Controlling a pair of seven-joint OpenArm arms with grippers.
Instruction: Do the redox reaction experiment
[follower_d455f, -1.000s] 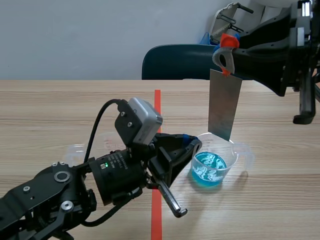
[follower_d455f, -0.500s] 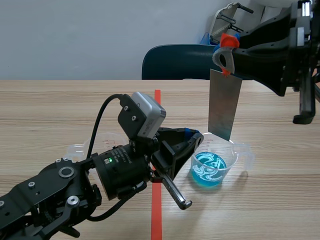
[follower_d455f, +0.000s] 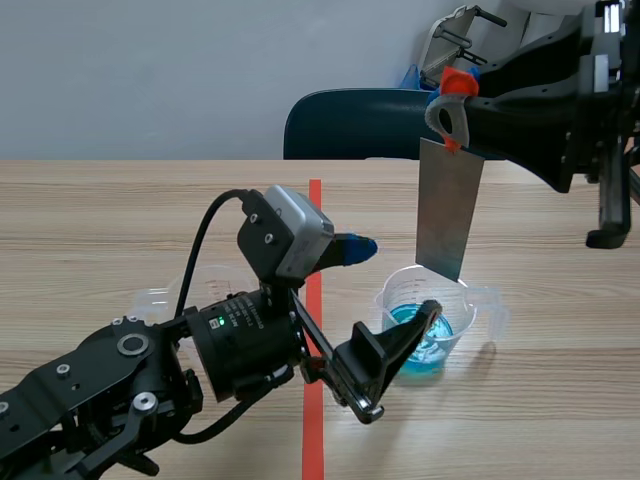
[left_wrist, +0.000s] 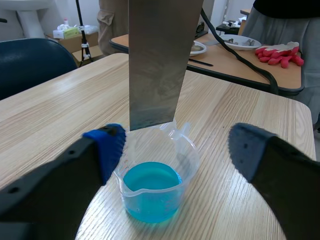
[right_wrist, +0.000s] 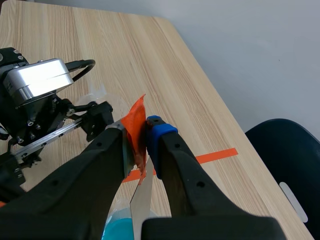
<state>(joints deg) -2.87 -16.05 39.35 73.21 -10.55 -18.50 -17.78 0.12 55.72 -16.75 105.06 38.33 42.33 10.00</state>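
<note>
With the left tool (left_wrist: 175, 147) spread wide short of the unheld beaker (follower_d455f: 421, 322) on the counter (follower_d455f: 150, 220), the plate (follower_d455f: 448, 215) clenched in the right tool (right_wrist: 140, 134) just above could clip its rim and spill it.

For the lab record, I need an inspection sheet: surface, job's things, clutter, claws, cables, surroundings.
Surface: wooden table, no spills seen.
Job's things: beaker of blue liquid, upright; metal sheet hanging over it, lower edge near the rim, above the liquid.
Clutter: clear cup behind the left arm.
Claws: left claw open toward the beaker; right claw shut on the sheet's taped top.
Cables: black cable looping over left arm.
Surroundings: blue chair beyond the table.
</note>
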